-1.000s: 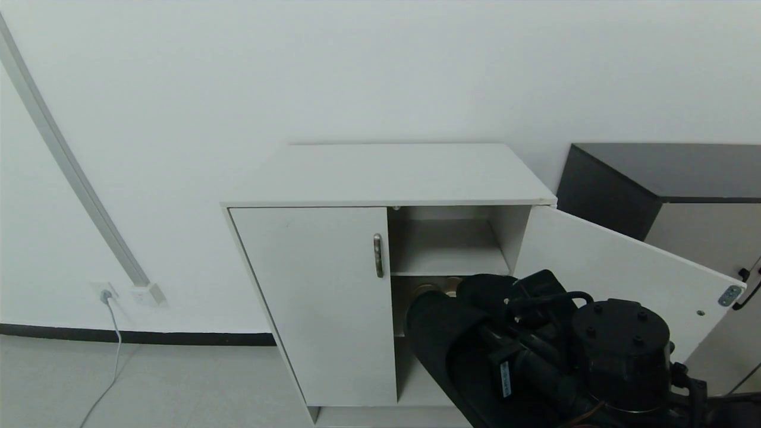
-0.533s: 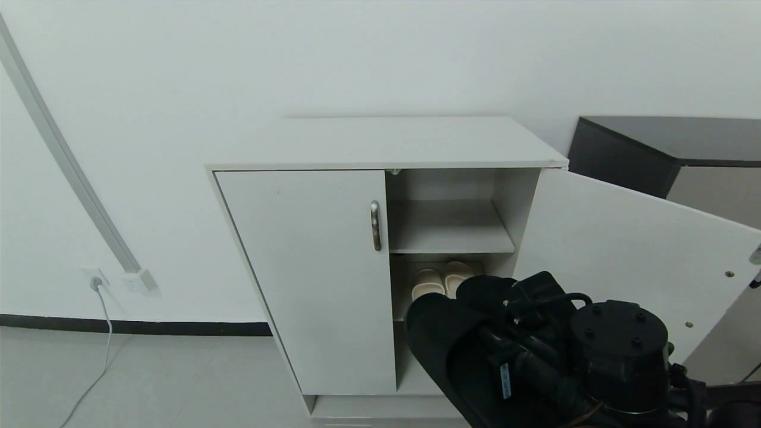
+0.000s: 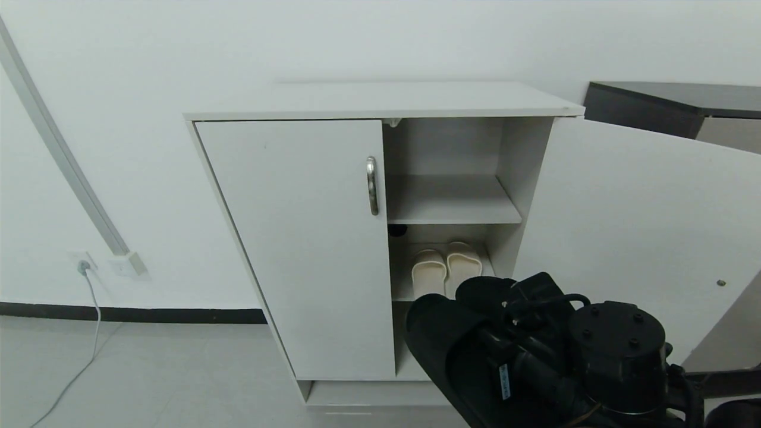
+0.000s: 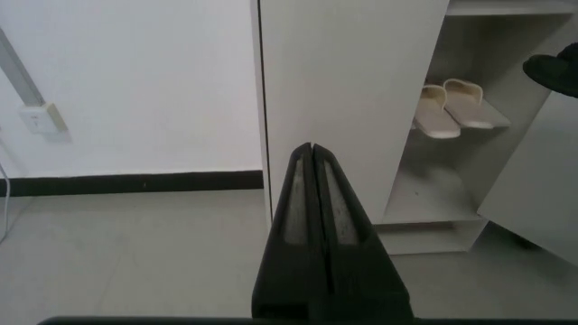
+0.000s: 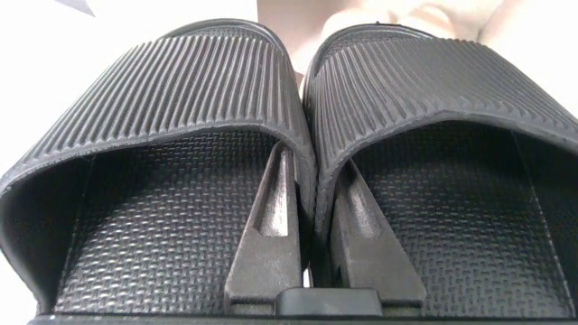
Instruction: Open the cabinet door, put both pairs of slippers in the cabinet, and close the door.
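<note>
Two black slippers (image 5: 181,135) are hanging pinched together in the right gripper (image 5: 312,167) before the open cabinet (image 3: 380,98), risking clipping the shelf (image 3: 402,285) edge or the beige pair (image 3: 446,267); left gripper (image 4: 312,153) is idling closed, empty.

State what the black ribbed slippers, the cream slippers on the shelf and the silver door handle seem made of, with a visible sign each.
Black ribbed slippers: likely matte rubber or foam; moulded ridges and textured footbed.
Cream slippers: probably soft moulded foam; smooth, rounded, dull.
Silver handle: apparently brushed metal; grey sheen.
</note>
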Available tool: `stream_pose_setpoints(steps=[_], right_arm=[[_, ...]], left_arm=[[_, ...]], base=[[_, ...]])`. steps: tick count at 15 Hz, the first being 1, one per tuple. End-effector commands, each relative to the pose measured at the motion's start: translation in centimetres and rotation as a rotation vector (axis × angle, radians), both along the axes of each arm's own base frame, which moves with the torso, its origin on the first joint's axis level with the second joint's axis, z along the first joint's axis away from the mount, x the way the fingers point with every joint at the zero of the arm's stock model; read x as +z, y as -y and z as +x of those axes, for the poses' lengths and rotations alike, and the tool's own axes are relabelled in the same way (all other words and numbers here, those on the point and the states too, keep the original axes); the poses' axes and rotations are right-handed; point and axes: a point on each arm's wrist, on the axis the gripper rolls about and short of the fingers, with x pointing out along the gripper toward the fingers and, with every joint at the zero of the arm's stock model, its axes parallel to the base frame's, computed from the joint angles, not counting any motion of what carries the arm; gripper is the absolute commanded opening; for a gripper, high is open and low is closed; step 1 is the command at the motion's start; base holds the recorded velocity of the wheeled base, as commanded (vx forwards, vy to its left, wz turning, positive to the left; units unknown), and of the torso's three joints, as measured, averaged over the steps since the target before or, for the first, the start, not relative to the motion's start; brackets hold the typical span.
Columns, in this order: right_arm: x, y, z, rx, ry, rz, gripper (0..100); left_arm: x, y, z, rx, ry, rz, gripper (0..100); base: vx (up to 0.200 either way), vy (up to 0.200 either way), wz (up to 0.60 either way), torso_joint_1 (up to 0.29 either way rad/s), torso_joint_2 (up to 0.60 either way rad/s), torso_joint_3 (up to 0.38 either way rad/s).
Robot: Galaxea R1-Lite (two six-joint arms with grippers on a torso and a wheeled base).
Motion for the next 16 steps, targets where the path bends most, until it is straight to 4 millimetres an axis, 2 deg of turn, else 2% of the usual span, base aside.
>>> stream_pose_setpoints(steps=[1, 4, 9, 10, 12, 16], right_arm=[[-0.1, 0.0, 0.0, 0.0, -0.001, -0.001, 0], [-0.1, 0.0, 0.0, -0.001, -0.001, -0.002, 0], [0.4, -0.4, 0.3, -0.001, 0.033, 0.002, 0], [1.6, -1.1, 0.9, -0.037, 0.071, 0.023, 0], [2.7, -2.8, 2.6, -0.217, 0.073, -0.008, 0], [5.7, -6.4, 5.6, -0.364, -0.067, 0.047, 0]], left_arm=[[0.0, 0.0, 0.0, 0.0, -0.001, 0.0, 0], [0.0, 0.0, 0.0, 0.0, -0.001, 0.0, 0], [0.0, 0.0, 0.0, 0.0, -0.001, 0.0, 0], [0.0, 0.0, 0.0, 0.0, -0.001, 0.0, 0], [0.0, 0.0, 0.0, 0.0, -0.001, 0.0, 0], [0.0, 0.0, 0.0, 0.0, -0.001, 0.0, 0]], base=[[0.0, 0.0, 0.0, -0.036, 0.44, 0.388], [0.0, 0.0, 0.0, -0.012, 0.32, 0.299], [0.0, 0.0, 0.0, 0.0, 0.03, 0.029], [0.0, 0.0, 0.0, 0.0, 0.0, 0.0], [0.0, 0.0, 0.0, 0.0, 0.0, 0.0], [0.0, 0.0, 0.0, 0.0, 0.0, 0.0]])
